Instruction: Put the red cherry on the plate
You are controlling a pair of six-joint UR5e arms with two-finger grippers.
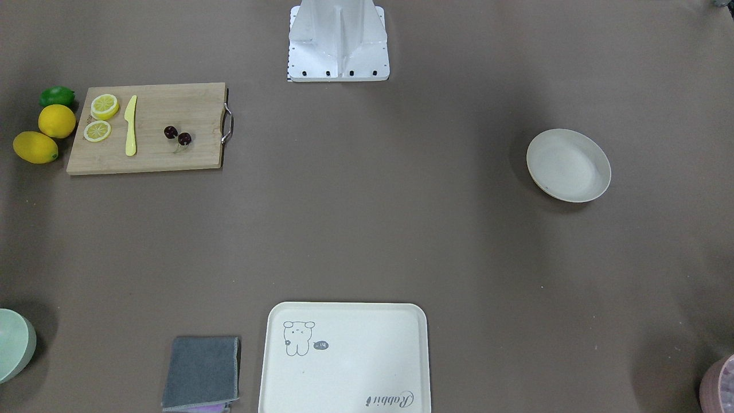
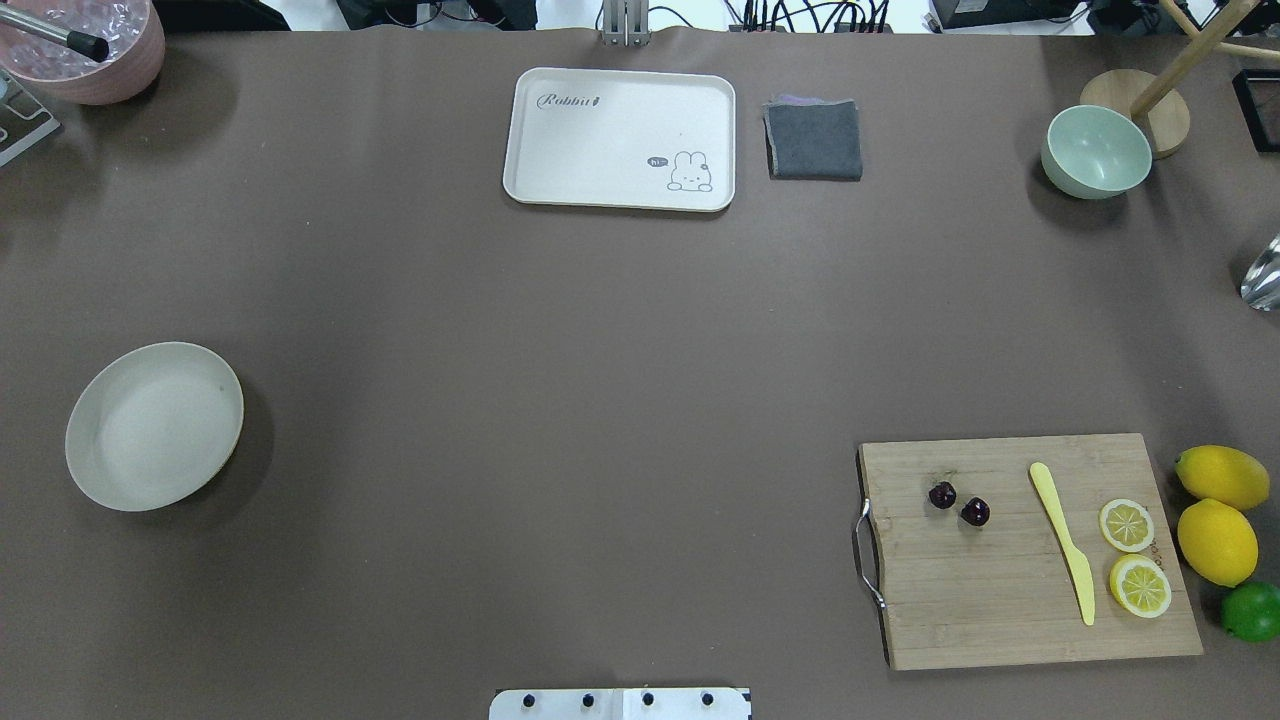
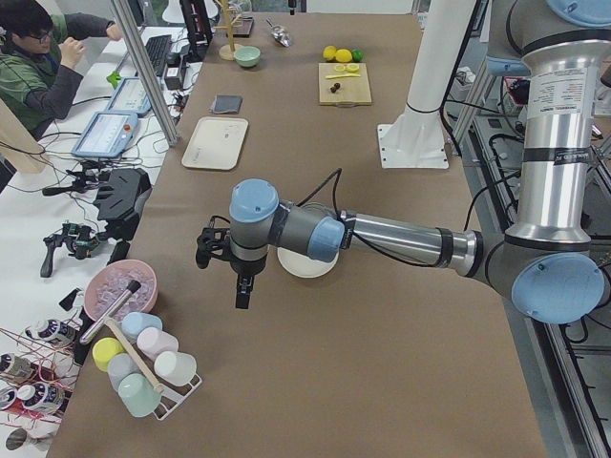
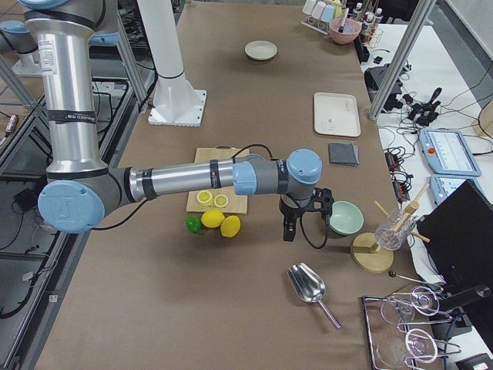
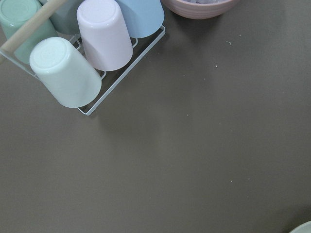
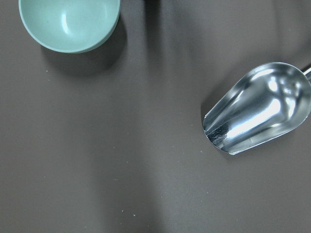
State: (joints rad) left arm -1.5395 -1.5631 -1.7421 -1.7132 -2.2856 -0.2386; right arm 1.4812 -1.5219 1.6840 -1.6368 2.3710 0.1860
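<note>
The red cherry [image 2: 958, 503], a pair of dark round fruits, lies on a wooden cutting board [image 2: 1000, 610] in the lower right of the overhead view, toward the board's metal-handled end. On the same board are a yellow plastic knife [image 2: 1062, 540] and two lemon slices [image 2: 1127, 525] beside it. Just off the board's right edge sit two whole lemons [image 2: 1217, 541] and a lime [image 2: 1252, 611].

The plate [image 2: 155, 425] rests on the brown counter [image 2: 560, 400] at the left middle of that frame, well apart from the cherry and with nothing in it. In the front-facing view the two are mirrored, with the cherry at upper left and the plate at right.

At the top centre of the overhead frame are a cream tray [image 2: 620, 130] with a rabbit drawing and a folded grey cloth [image 2: 814, 139] just beside it. A pale green bowl [image 2: 1096, 152] stands at upper right.

The left gripper [image 3: 244, 291] hangs point-down above the counter beside the plate, seen only from the left side view. Whether its fingers are apart or together cannot be told. Its wrist camera looks on upturned pastel cups [image 5: 104, 34] in a wire rack.

The right gripper [image 4: 290, 231] hangs between the lemons and the green bowl in the right side view, and the state of its fingers likewise cannot be told. Its wrist camera shows the bowl and a steel scoop [image 6: 257, 109].
</note>
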